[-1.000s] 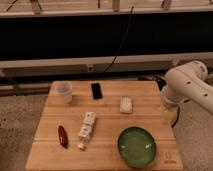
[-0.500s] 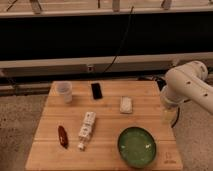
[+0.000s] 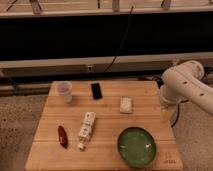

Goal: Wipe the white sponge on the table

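The white sponge (image 3: pixel 126 104) is a small off-white pad lying flat on the table (image 3: pixel 105 150), right of centre toward the back. My white arm (image 3: pixel 186 88) reaches in from the right, past the table's right edge. My gripper (image 3: pixel 167 115) hangs below the arm at the table's right edge, to the right of the sponge and a little nearer the front, apart from it.
A translucent cup (image 3: pixel 64 91) stands at the back left, and a black phone-like slab (image 3: pixel 96 90) lies at the back centre. A white labelled bottle-like box (image 3: pixel 87 130) and a red-brown object (image 3: pixel 62 136) lie front left. A green plate (image 3: pixel 136 146) sits front right.
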`<state>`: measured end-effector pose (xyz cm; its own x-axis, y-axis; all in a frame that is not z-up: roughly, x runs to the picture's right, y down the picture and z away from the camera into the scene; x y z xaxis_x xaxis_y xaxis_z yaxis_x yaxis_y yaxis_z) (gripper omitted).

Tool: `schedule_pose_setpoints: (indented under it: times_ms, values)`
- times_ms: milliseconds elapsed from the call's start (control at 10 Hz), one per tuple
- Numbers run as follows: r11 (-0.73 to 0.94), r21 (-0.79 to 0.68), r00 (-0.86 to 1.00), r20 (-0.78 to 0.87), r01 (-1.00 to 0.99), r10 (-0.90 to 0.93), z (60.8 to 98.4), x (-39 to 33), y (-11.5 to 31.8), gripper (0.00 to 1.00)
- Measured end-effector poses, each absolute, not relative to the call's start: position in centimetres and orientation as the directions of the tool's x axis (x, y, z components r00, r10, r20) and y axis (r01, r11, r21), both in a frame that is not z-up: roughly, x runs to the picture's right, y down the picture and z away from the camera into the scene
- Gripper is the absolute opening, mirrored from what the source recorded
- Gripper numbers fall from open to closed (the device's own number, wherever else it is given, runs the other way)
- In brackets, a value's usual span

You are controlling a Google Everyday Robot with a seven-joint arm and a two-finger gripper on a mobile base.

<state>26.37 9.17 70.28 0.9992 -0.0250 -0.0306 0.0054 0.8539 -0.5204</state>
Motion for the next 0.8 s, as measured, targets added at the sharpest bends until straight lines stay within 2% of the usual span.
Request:
schedule_pose_setpoints:
  times_ms: [800]
  values:
    - [0.871,-0.470,0.988,0.020,0.142,-0.150,75.0,21.2,7.0,0.80]
